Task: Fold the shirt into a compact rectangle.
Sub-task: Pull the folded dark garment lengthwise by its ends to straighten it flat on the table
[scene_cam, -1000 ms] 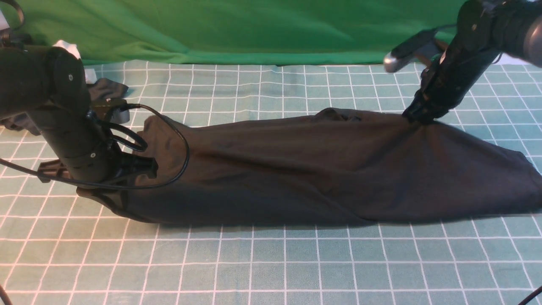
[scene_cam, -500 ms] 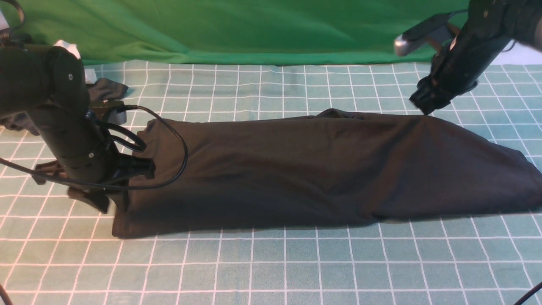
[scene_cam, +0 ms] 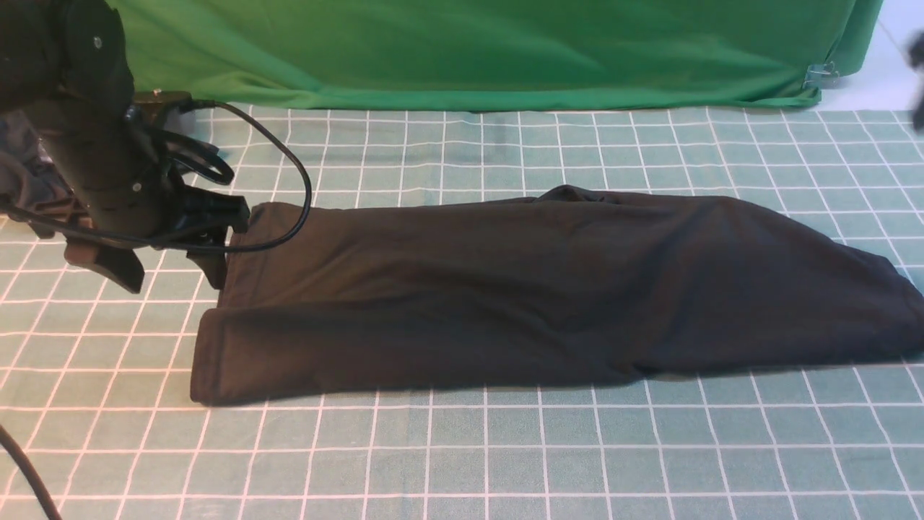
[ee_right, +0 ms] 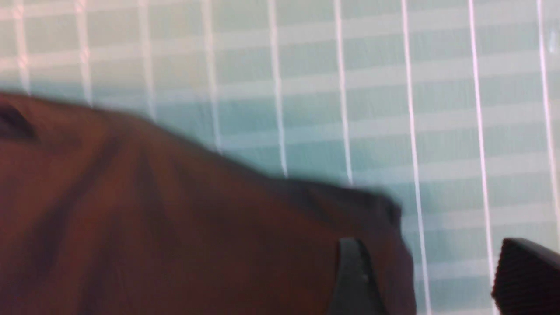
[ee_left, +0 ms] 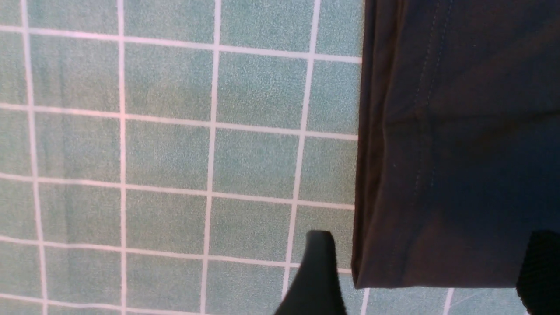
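Note:
The shirt point(scene_cam: 548, 289) lies as a long black band across the checked table, print hidden. My left gripper point(scene_cam: 164, 269) hovers just above its left end, jaws wide apart, holding nothing. In the left wrist view the shirt's hemmed corner point(ee_left: 455, 144) lies on the table below and between the two fingers point(ee_left: 318, 275) of the left gripper point(ee_left: 431, 273). In the blurred right wrist view my right gripper point(ee_right: 442, 280) stands open above the edge of the shirt point(ee_right: 153, 227), apart from it. Only a blurred bit of the right arm point(scene_cam: 918, 50) shows in the front view.
A green backdrop cloth point(scene_cam: 462, 58) closes off the back of the teal checked tablecloth point(scene_cam: 462, 462). Another dark garment point(scene_cam: 22, 189) lies at the far left behind my left arm. A black cable point(scene_cam: 304, 180) loops from the left wrist over the shirt's left end.
Both grippers opened and let go of the shirt. The left one rose and drew back; the right arm swung up and away to the right edge. The shirt settled flat.

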